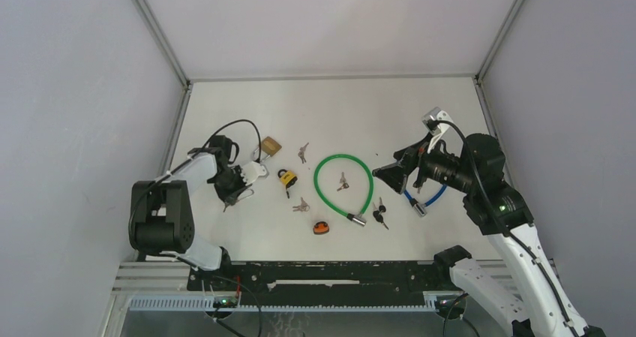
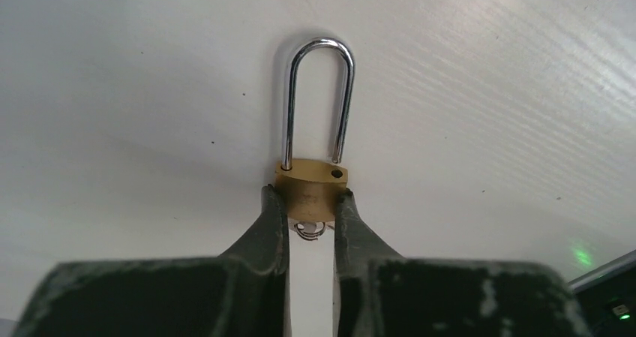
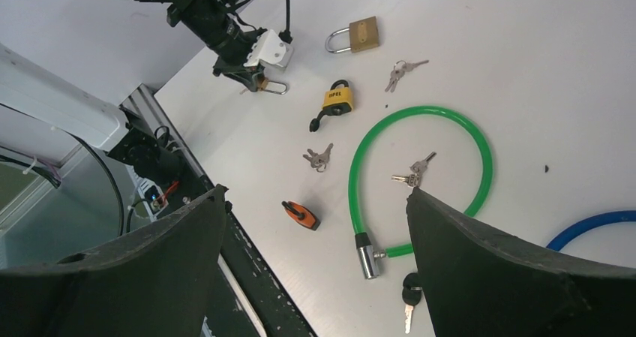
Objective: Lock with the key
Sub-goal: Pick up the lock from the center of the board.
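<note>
While left gripper [image 2: 310,199] pinches brass padlock [image 2: 307,183], long shackle [image 2: 289,97] stands unlatched, key ring [image 2: 310,230] seemingly beneath; right gripper [image 3: 316,194] wide.

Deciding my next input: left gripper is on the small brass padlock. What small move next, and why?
Probably lift the small brass padlock slightly off the white table: the left gripper pinches its body, its long silver shackle stands open, and the right gripper hangs open.

The gold padlock [image 2: 311,193] has a silver shackle [image 2: 319,44], on a plain white bench [image 2: 487,89]. In the right wrist view the central cable lock [image 3: 427,110] is green, the lower-right cable [image 3: 592,221] blue, the second padlock [image 3: 337,98] yellow and black.
</note>
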Robot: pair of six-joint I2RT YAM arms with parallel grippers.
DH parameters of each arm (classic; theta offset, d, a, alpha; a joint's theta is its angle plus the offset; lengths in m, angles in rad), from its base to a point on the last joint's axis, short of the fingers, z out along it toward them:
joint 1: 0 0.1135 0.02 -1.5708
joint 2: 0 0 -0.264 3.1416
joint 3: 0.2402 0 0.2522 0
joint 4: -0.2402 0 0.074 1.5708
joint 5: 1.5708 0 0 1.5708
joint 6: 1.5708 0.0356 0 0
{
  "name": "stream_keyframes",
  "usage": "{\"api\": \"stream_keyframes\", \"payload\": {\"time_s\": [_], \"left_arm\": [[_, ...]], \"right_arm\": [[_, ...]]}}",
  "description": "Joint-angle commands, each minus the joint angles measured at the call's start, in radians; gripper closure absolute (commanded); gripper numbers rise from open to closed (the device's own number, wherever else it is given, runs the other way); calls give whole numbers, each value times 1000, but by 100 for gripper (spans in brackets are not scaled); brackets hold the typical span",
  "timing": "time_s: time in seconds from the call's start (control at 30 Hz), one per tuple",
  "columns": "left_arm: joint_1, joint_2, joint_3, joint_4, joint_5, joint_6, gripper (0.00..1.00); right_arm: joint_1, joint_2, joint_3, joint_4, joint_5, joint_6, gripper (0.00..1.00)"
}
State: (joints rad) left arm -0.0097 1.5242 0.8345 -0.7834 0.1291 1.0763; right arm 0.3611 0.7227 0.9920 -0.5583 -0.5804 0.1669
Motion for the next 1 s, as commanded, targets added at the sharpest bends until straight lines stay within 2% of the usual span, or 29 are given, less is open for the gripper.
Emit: {"api": "stream_keyframes", "payload": {"time_s": [0.0,0.17,0.3,0.37,0.43,0.53,0.67,0.77,0.87,0.97], "left_arm": [[7,-61,7,35,93,-158,100],[7,-202,46,85,262,-351,100],[7,-284,70,96,340,-488,100],[7,-333,69,92,406,-518,100],[-6,-381,43,119,452,-530,100],[-51,-437,17,145,468,-543,100],[-136,-541,45,145,502,-585,100],[-225,-642,77,172,516,-612,100],[-317,-745,90,319,495,-695,100],[-390,-771,115,389,477,-755,100]], "right_arm": [[-3,-15,28,32,38,36,5],[-3,-10,28,54,155,138,6],[0,-9,-8,111,300,370,11],[19,-14,-69,196,347,499,15],[91,-3,-153,358,391,551,17],[256,99,-204,563,374,451,18],[348,266,-187,831,146,322,18],[376,354,-106,853,86,261,18],[392,408,-41,860,49,226,16],[403,441,-19,912,15,227,15]]}}
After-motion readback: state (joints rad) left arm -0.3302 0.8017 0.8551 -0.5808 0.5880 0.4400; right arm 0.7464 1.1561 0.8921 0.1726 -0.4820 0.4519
